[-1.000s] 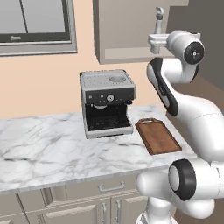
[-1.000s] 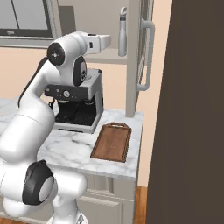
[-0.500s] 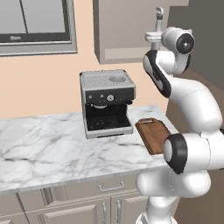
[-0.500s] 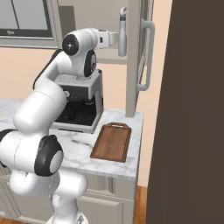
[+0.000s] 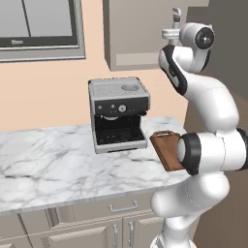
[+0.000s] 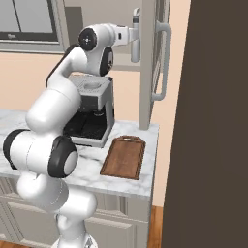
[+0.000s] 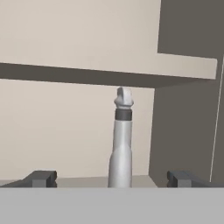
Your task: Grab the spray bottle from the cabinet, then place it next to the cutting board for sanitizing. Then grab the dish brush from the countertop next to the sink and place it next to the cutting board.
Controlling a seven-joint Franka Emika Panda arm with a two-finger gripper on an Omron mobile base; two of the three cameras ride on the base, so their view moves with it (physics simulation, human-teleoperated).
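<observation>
The released pincer [image 7: 112, 178] frames the slim pale grey-white spray bottle [image 7: 121, 144] at 12 o'clock, ungrasped; every step remains.

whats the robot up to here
The arm is reaching up into the open cabinet for the spray bottle, which stands upright on the shelf. The gripper is open, its fingertips either side of the bottle but not closed on it. The cutting board lies on the countertop beside the coffee machine.
</observation>
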